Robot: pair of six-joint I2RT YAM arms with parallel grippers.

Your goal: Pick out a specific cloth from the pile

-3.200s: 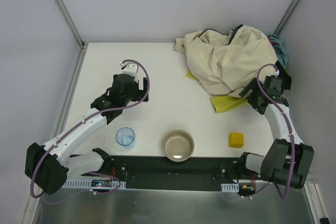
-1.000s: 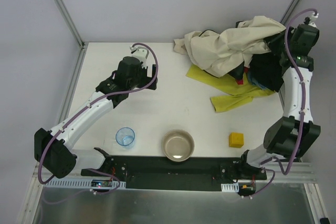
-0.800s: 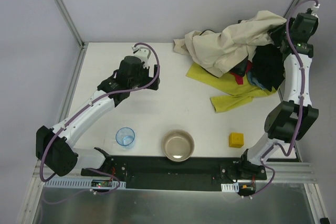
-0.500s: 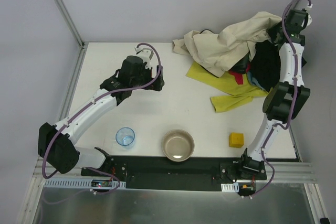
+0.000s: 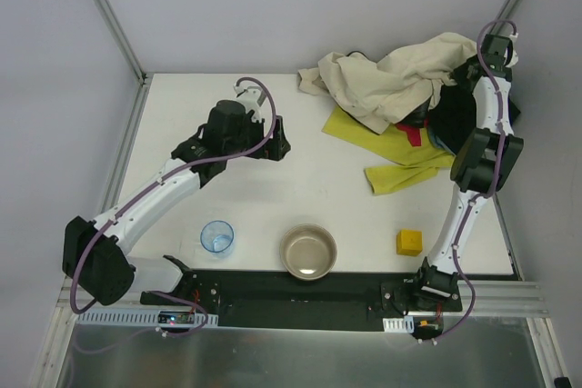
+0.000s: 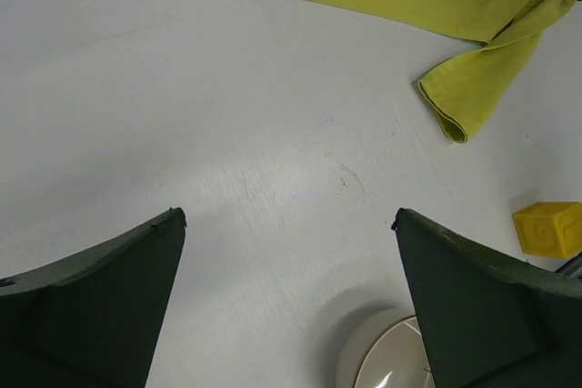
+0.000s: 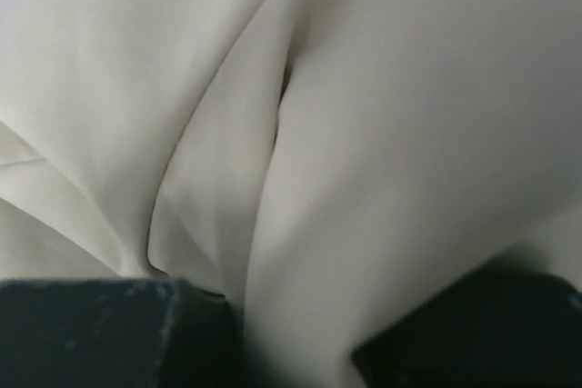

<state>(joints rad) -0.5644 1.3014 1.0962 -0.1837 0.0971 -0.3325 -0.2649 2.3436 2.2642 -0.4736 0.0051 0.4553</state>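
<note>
Your right pincer [image 7: 282, 338], pinching the big beige cloth [image 5: 382, 84], has hoisted it off the pile [image 5: 455, 120], baring the yellow-green cloth [image 5: 400, 170] on the worktop [image 5: 273, 206]. Your left pincer [image 6: 291, 297], spread wide, has edged toward it, free to take it.
</note>
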